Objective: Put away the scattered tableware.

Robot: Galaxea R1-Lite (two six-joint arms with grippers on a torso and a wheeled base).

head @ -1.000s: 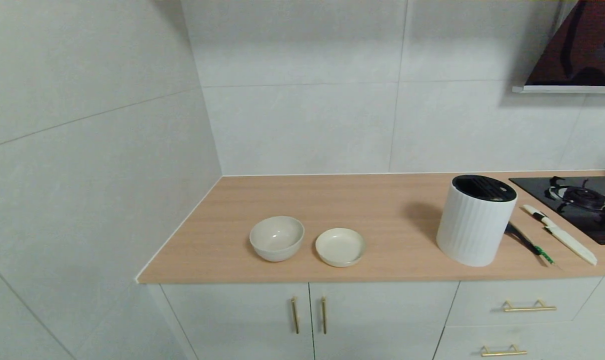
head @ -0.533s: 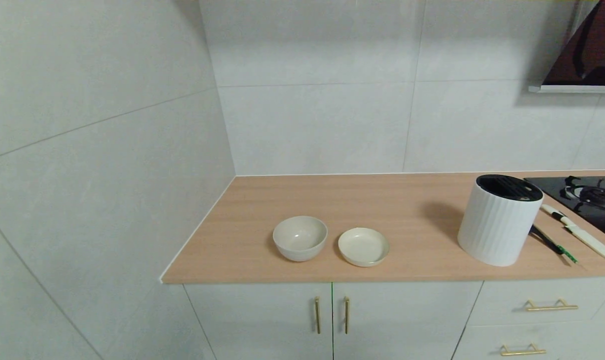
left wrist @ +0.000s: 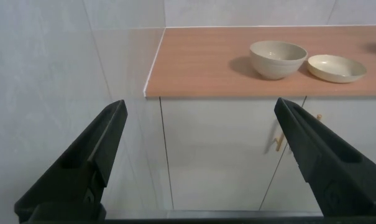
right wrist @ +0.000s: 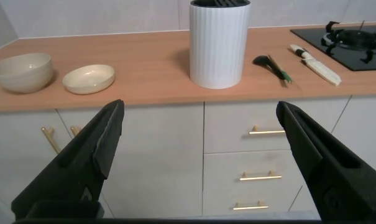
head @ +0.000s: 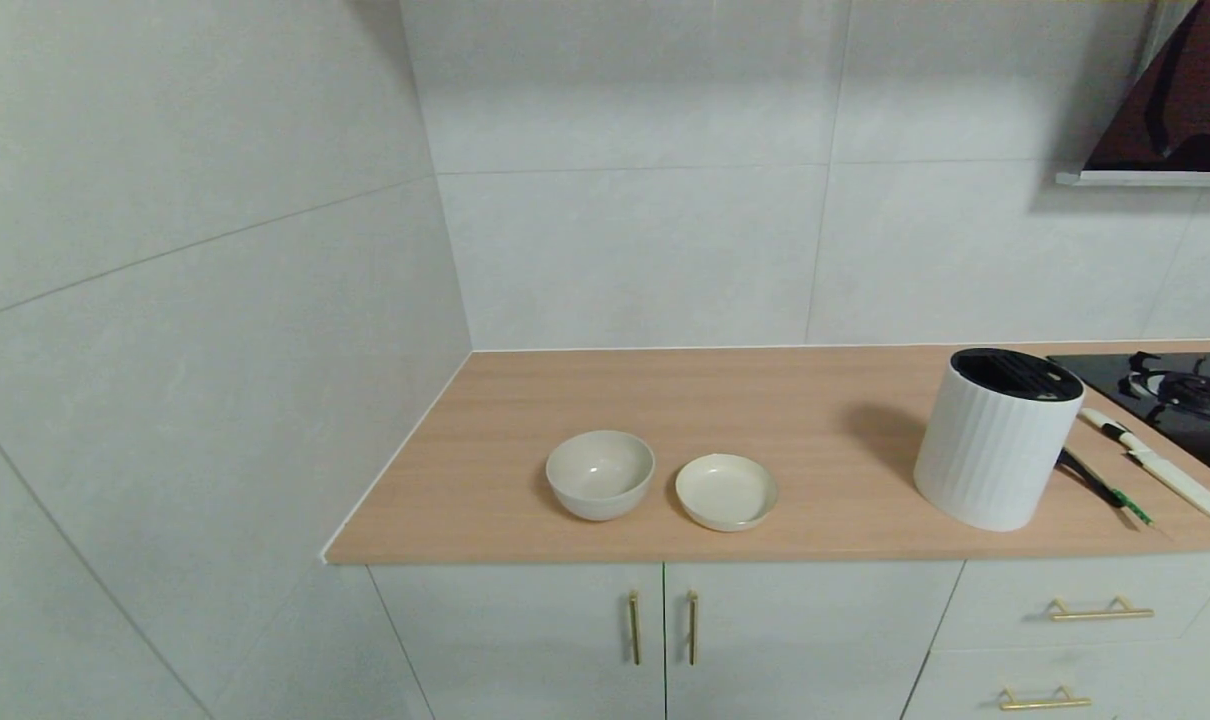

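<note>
Left gripper (left wrist: 199,106): jaws were spread wide with nothing between them, facing the cabinet (left wrist: 225,155) just under the counter (left wrist: 200,62) edge. Bowl (left wrist: 278,59) and dish (left wrist: 336,67) sat on the counter well ahead of those jaws. The bowl was roughly on the line of the right finger and the dish was farther out to the right. They were just beside each other, not touching, both upright and empty.

Right gripper (right wrist: 199,106): jaws were spread wide too, empty, pointed at the drawers (right wrist: 262,155). Holder (right wrist: 219,43) stood upright on the counter straight ahead of its gap, well apart from the fingertips. The dish and bowl lay ahead and off to the robot's left of that gap, dish nearer to it, bowl farther out. A black utensil (right wrist: 273,65) and a knife (right wrist: 315,63) lay flat ahead and to the right of the gap — utensil just beside the holder, knife between utensil and stove (right wrist: 352,37).

All tableware was on the counter, none touching either set of jaws.
</note>
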